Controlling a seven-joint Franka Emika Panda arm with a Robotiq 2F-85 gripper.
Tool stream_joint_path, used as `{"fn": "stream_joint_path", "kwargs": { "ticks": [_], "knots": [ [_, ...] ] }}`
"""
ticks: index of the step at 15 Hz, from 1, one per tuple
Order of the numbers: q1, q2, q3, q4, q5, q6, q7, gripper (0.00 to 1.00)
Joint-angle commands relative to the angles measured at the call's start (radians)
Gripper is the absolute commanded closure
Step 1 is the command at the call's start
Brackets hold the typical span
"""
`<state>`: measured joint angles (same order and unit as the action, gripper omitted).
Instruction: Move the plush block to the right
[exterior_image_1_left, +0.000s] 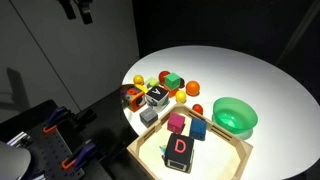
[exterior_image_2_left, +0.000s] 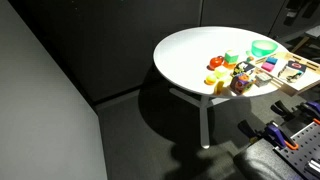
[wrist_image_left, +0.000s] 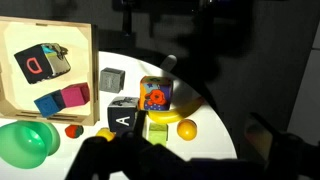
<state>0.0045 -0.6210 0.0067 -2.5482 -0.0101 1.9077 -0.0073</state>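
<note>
Gripper (exterior_image_1_left: 78, 10) hung high above table (exterior_image_1_left: 262, 80), fully open; in wrist view, plush block (wrist_image_left: 155, 95) sat at 3 o'clock from gray block (wrist_image_left: 111, 80).

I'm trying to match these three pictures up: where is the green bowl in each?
In an exterior view: green bowl right of centre, above the tray.
In an exterior view: bowl upper right, small.
Wrist view: bowl bottom left corner.
Shared landmark: the wooden tray beside it.
</note>
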Motion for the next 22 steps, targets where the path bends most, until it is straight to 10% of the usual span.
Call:
{"fn": "stream_joint_path", "kwargs": {
  "ticks": [1, 22],
  "knots": [
    [0.001, 0.000, -0.001, 0.002, 0.000, -0.002, 0.001, 0.00],
    [-0.003, 0.038, -0.012, 0.056, 0.012, -0.007, 0.002, 0.00]
  ]
}}
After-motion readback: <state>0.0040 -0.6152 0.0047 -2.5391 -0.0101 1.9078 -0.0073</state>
